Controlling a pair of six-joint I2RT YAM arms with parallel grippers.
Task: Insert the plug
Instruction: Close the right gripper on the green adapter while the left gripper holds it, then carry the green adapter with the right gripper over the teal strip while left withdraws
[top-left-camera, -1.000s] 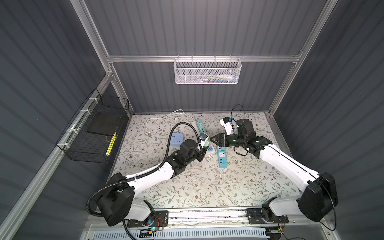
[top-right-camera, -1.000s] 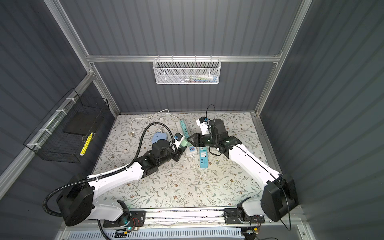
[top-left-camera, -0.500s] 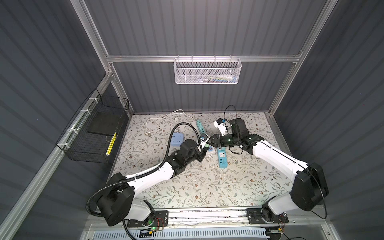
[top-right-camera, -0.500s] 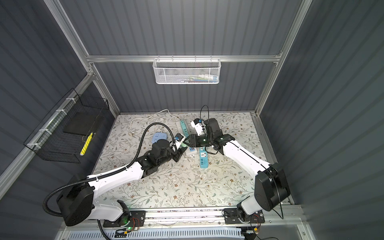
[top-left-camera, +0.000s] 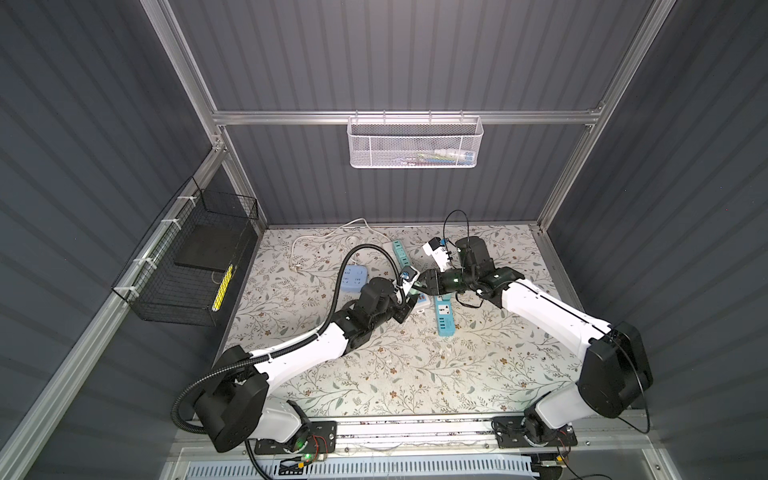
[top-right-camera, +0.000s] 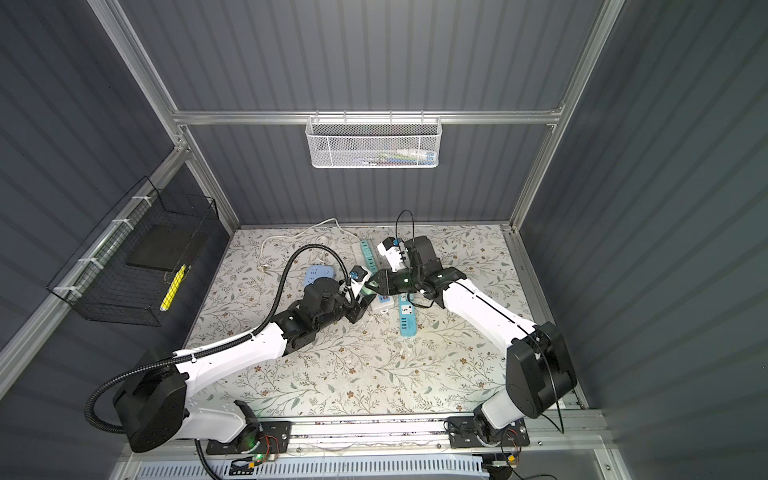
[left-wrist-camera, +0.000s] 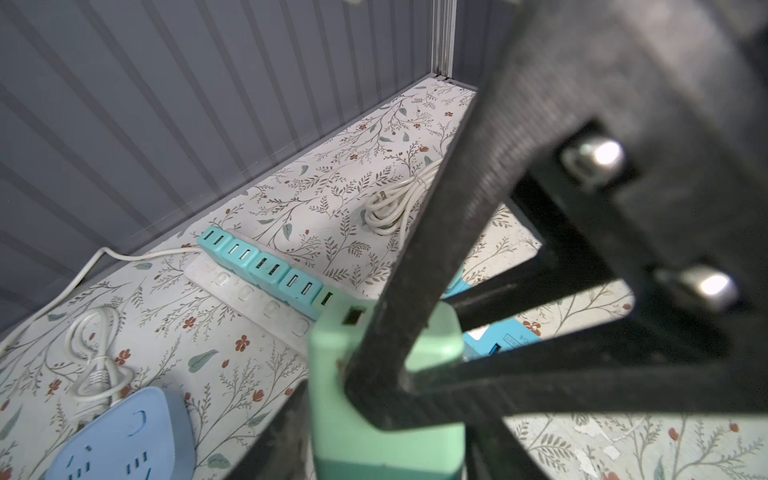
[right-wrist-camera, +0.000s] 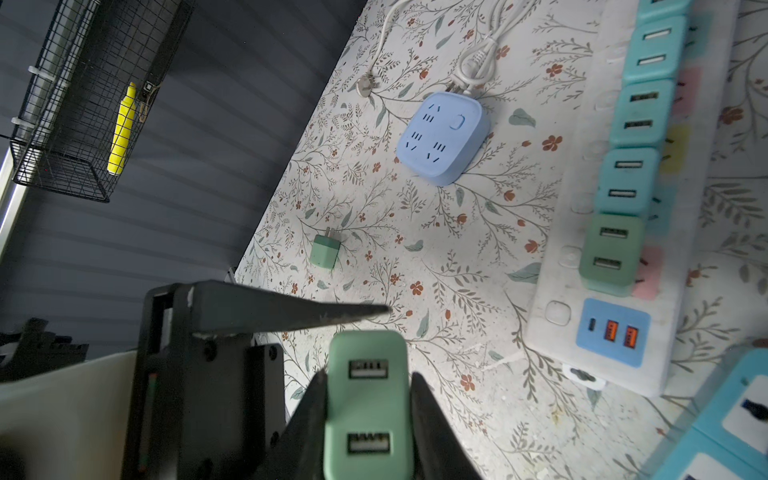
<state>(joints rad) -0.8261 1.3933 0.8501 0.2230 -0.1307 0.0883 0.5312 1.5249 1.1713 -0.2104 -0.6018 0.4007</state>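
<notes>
The right hand (right-wrist-camera: 368, 374) was closed on the plug (right-wrist-camera: 368, 415), 1 finger (right-wrist-camera: 313, 403) on each of 2 sides, holding it above the tabletop (right-wrist-camera: 457, 257) near the white strip (right-wrist-camera: 552, 291). The left hand (top-left-camera: 409, 300) seemed open, its finger (right-wrist-camera: 291, 313) just beside the plug, though the view was poor there.

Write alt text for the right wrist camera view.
Black fingers of the right gripper pinch a mint-green USB charger above a floral mat. Beyond lie a second green charger, a blue socket block and a white power strip.
</notes>
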